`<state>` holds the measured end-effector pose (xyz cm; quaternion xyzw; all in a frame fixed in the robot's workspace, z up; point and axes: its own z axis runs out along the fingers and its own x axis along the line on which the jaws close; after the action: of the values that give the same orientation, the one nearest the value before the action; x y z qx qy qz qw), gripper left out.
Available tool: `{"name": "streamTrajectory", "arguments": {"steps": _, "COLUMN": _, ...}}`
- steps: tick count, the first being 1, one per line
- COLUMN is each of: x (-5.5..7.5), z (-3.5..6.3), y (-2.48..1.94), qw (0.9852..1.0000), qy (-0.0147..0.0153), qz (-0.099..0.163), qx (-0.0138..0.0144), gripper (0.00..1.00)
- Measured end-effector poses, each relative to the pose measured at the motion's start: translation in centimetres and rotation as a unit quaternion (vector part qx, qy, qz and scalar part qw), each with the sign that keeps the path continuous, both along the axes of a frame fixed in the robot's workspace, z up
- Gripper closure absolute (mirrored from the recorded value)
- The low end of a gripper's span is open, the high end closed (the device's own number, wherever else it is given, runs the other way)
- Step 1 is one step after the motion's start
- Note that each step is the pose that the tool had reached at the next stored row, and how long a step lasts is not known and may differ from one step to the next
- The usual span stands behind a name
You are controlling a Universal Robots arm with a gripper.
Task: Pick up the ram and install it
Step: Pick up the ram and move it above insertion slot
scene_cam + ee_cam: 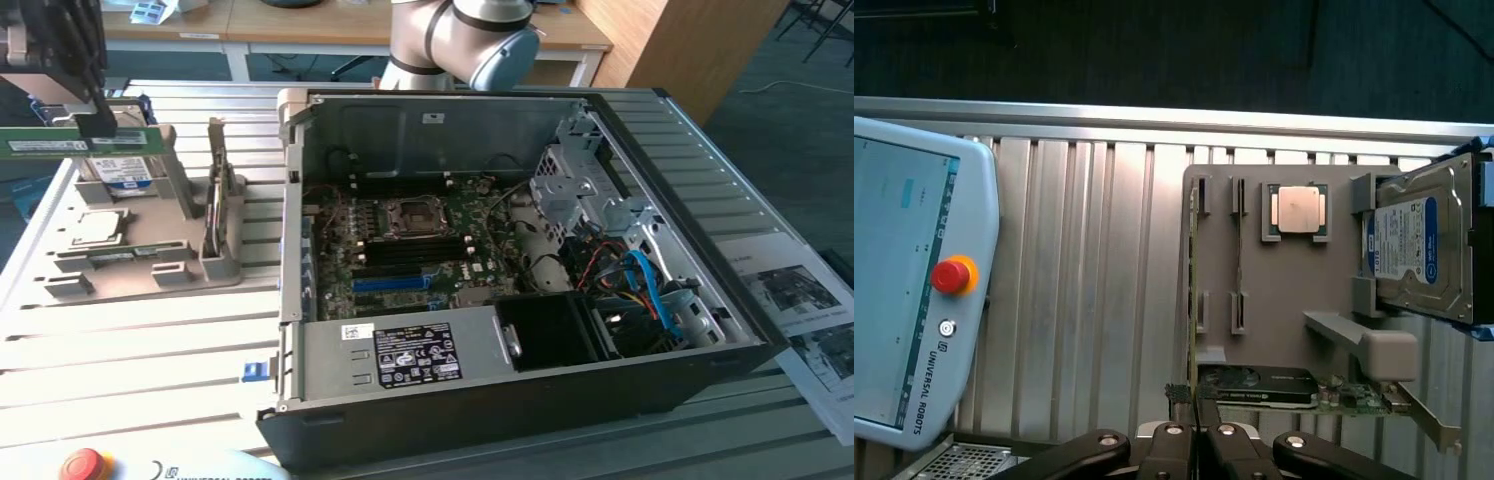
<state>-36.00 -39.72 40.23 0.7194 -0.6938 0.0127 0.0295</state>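
The ram, a thin green stick with a white label, hangs level above the grey parts holder at the exterior view's far left. My gripper is shut on it near its middle. In the wrist view the ram appears edge-on as a thin line running away from my shut fingertips. The open computer case lies to the exterior view's right. Its motherboard's dark memory slots sit well away from the gripper.
The holder carries a blue-labelled hard drive, a CPU, a graphics card and another thin stick. A long blue slot lies below the memory slots. The teach pendant rests on the slatted table.
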Motion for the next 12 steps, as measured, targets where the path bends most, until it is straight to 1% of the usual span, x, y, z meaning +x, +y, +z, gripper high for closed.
{"name": "streamTrajectory", "arguments": {"steps": 3, "x": 0.54, "z": 0.0, "y": 0.0, "qw": 1.0, "qy": 0.0022, "qz": 0.0, "qx": 0.0, "gripper": 0.88}}
{"name": "streamTrajectory", "arguments": {"steps": 4, "x": 0.66, "z": 0.0, "y": 0.0, "qw": 1.0, "qy": 0.0025, "qz": 0.0, "qx": 0.0, "gripper": 0.88}}
{"name": "streamTrajectory", "arguments": {"steps": 9, "x": 0.69, "z": 0.0, "y": 0.0, "qw": 1.0, "qy": 0.0024, "qz": 0.0, "qx": 0.0001, "gripper": 0.88}}
{"name": "streamTrajectory", "arguments": {"steps": 12, "x": 0.69, "z": 0.0, "y": 0.0, "qw": 1.0, "qy": -0.0019, "qz": 0.0, "qx": 0.0039, "gripper": 0.88}}
